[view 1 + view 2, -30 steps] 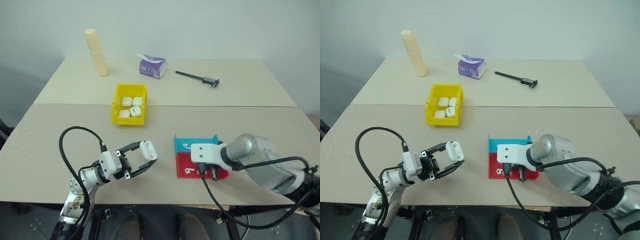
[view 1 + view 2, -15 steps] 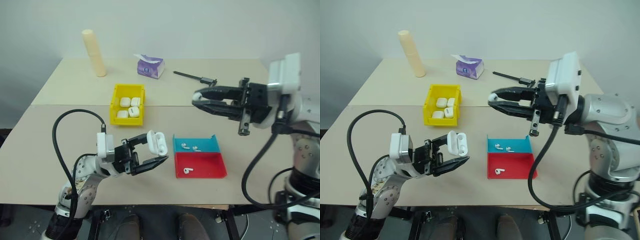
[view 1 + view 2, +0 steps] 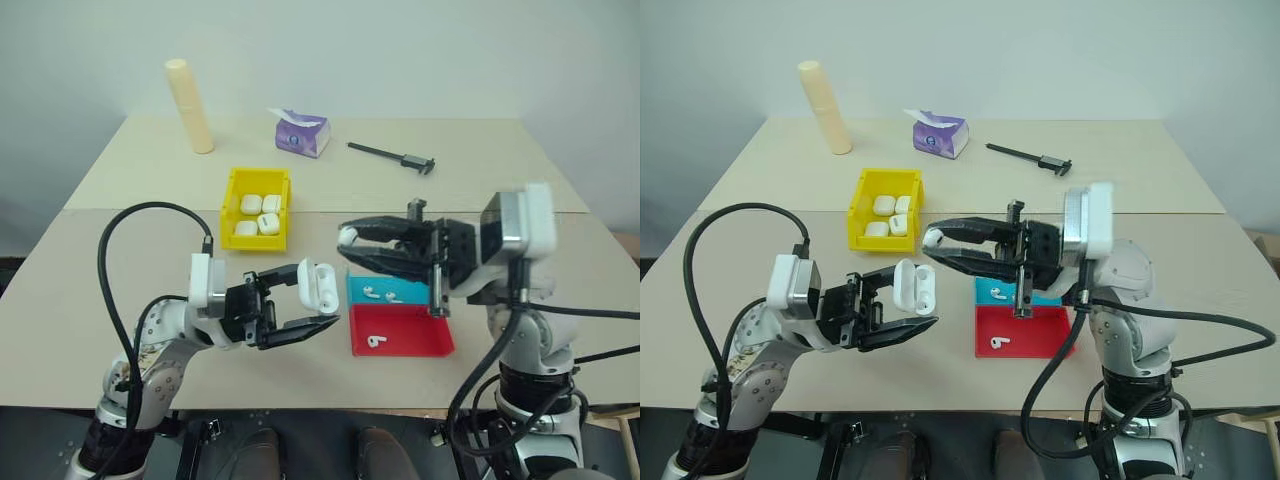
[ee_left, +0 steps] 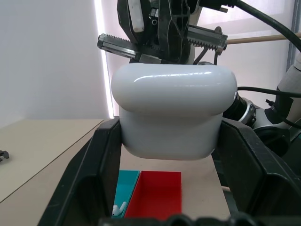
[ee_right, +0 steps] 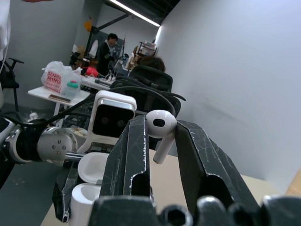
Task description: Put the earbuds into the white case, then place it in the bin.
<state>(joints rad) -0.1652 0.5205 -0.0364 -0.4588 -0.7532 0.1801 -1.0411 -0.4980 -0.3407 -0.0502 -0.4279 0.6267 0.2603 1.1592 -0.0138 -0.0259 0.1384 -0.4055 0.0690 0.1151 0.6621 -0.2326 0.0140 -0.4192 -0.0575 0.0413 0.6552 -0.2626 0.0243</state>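
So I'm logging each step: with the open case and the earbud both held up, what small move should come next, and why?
Probably ease the right claw toward the left claw and line the earbud up over the white case. The case is held with its lid open, and the earbud is pinched just beside and above it, not yet in a socket.

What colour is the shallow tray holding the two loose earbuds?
Blue: the shallow plastic tray beside the red one, clearest in the left eye view.
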